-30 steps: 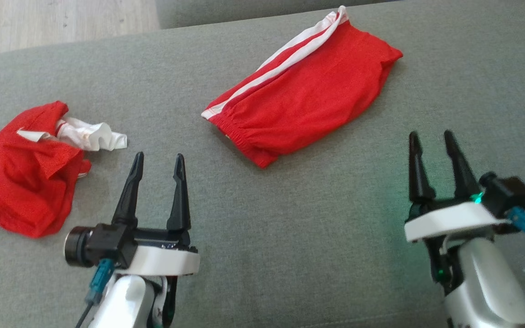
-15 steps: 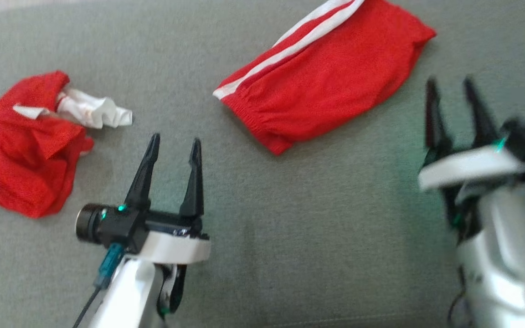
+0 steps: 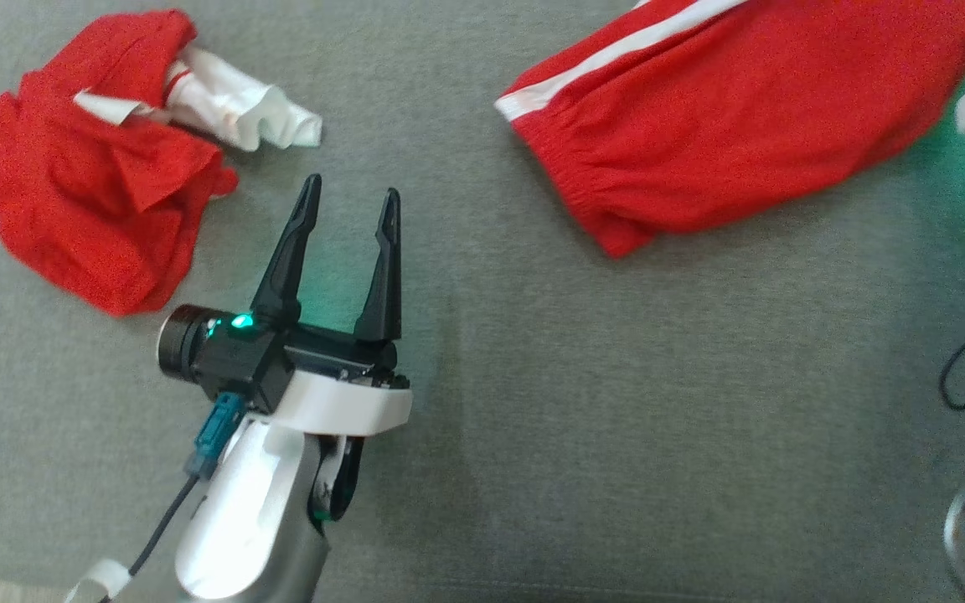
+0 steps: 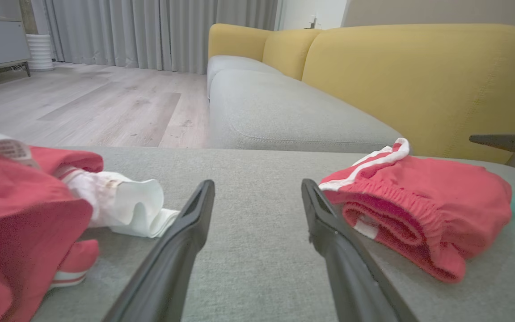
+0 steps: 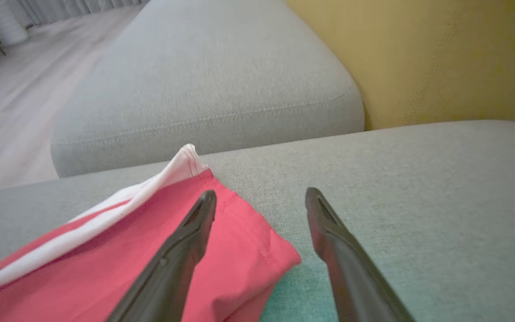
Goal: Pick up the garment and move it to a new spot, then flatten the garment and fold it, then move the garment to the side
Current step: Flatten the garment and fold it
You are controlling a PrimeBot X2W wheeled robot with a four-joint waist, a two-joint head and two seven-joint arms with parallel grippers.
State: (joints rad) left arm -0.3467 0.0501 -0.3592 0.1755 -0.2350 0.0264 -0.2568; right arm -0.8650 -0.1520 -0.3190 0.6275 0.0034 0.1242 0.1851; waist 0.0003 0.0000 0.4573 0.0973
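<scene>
Checker: Grippers first. How do the jaws stand?

Spotter: Both are wide apart and empty. The left gripper (image 3: 352, 188) has nothing between its fingers but bare grey sofa cushion (image 3: 616, 419). The right gripper (image 5: 261, 192) is spread just as wide and holds nothing.

Checker: Where is the garment, taken from the left jaws?

Spotter: Two red pieces lie on the cushion. The crumpled red garment (image 3: 89, 184), with a white ruffled part poking out of it, lies off to the left of the left fingers. That white part ends close to the left fingertip, with no gap seen between it and the finger in the wrist view. The folded red shorts (image 3: 725, 126), with white side stripes, lie ahead and to the right of the same jaws, well apart from them, elastic waistband turned toward them.

Checker: And from the right jaws?

Spotter: One corner of the folded red shorts sits under the left finger of the right gripper, and the right finger is over bare cushion. Whether that finger touches the cloth I cannot tell. A green glow (image 5: 302, 277) falls on the cushion just beside that corner.

Checker: Anything beyond the fingertips?

Spotter: A second grey seat cushion (image 4: 284, 112), a yellow backrest (image 4: 418, 89), wooden floor (image 4: 83, 103) and grey curtains (image 4: 150, 31).
</scene>
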